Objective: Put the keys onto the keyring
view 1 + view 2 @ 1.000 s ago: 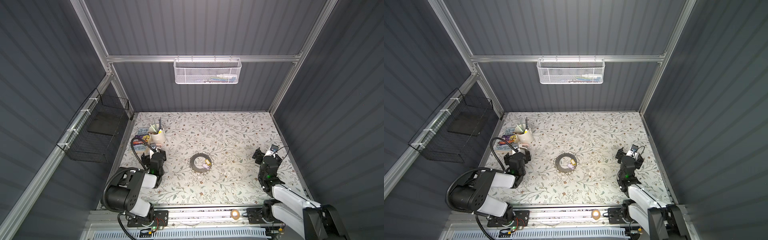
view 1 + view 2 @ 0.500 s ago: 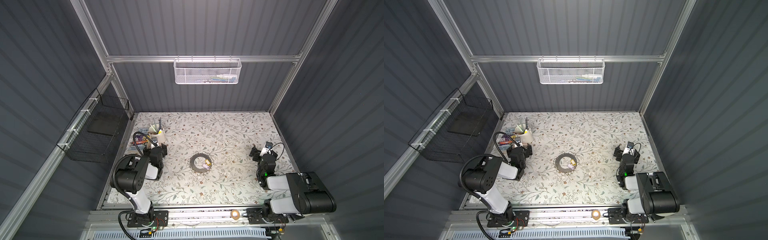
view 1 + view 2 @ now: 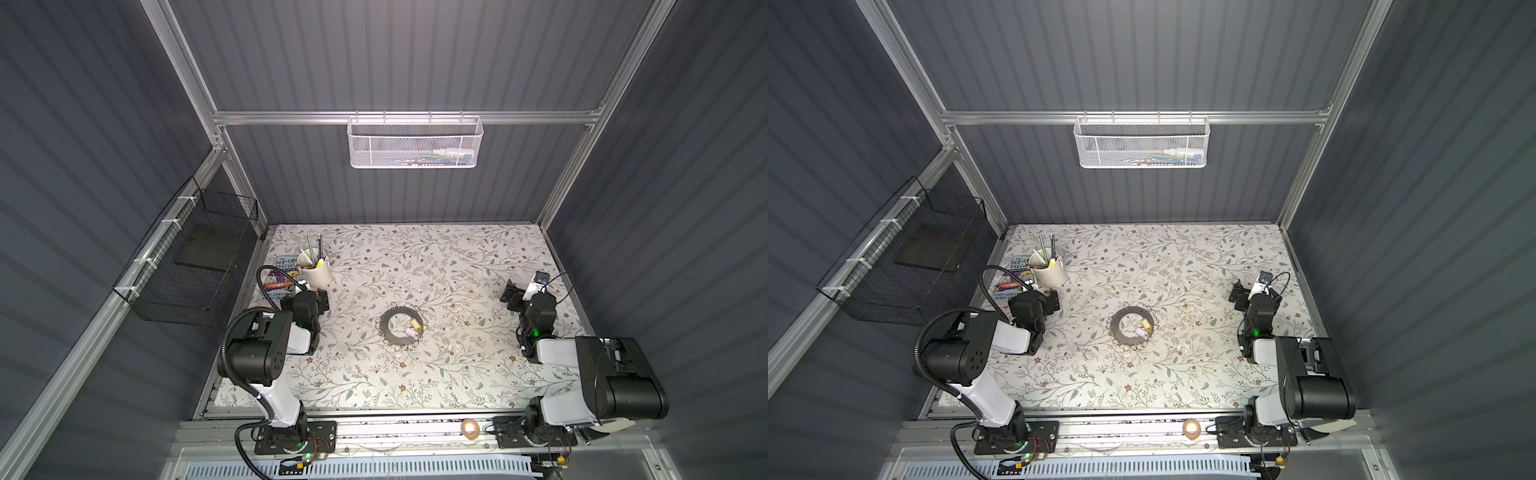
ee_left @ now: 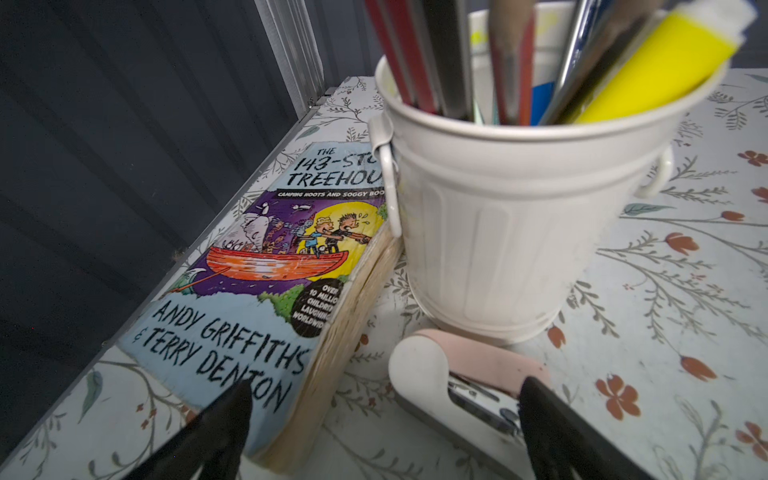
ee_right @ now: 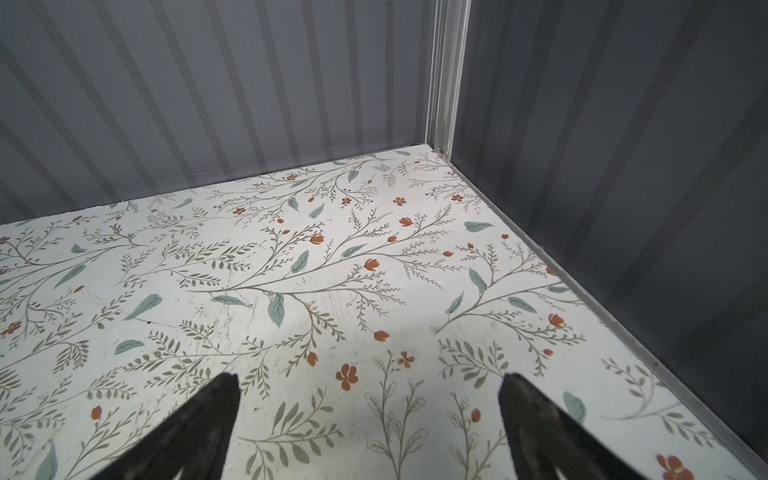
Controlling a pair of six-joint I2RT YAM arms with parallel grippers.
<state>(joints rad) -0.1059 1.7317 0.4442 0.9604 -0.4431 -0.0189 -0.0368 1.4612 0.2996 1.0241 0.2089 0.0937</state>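
Top views: we find the keyring (image 3: 387, 328) lying flat near the middle of the surface (image 3: 457, 257), well apart from both arms. The keys (image 3: 411, 332) show only by their tags. The yellow tag (image 3: 1145, 323) and the lilac tag (image 3: 1140, 332) rest on the ring's right side, over or against its band. The metal blades are too small to make out, and we cannot tell whether either key is hooked on a loop.

The left tool (image 4: 386, 388) stands wide and empty at the left, beside a white pail (image 4: 519, 216) and a book (image 4: 266, 266). The right tool (image 5: 368, 382) stands wide and empty over bare surface at the right.

We judge the ring stiff, thin and flush to the surface, so awkward to lift. It is best pinched across its band, with one jaw inside the hole. The keys look light and likely to skid, so the tags offer the surer hold.
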